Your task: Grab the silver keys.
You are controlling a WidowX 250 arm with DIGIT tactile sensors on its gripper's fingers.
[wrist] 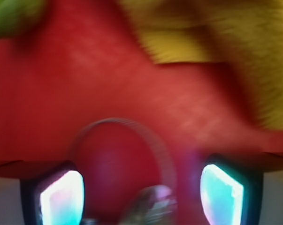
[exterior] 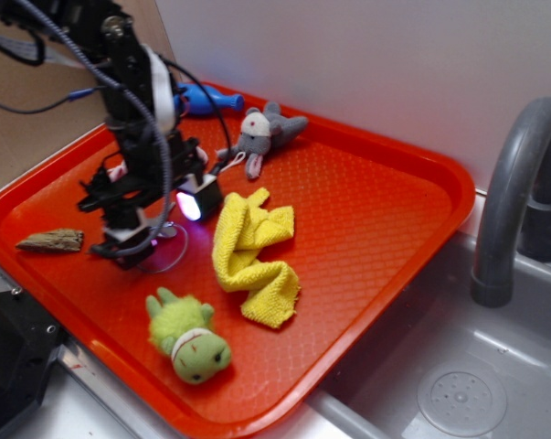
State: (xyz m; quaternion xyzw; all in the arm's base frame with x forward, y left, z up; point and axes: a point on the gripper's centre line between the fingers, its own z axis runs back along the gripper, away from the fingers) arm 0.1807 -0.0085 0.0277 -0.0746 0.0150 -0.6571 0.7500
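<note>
Red tray (exterior: 366, 201) is used as the work surface; the tool (wrist: 141, 187) is spread wide, straddling the silver keys (wrist: 148, 204) so they can be pinched.

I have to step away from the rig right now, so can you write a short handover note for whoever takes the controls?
Gripper: low over the left part of the red tray, fingers spread apart, nothing clamped.
Silver keys: on the tray between the fingers; the wire ring loops out ahead of them. The wrist view is blurred.
Nearby: yellow cloth to the right, green plush in front, brown chip on the left.
Done: gripper lined up over the keys.
Left: close on the keys and lift.
</note>
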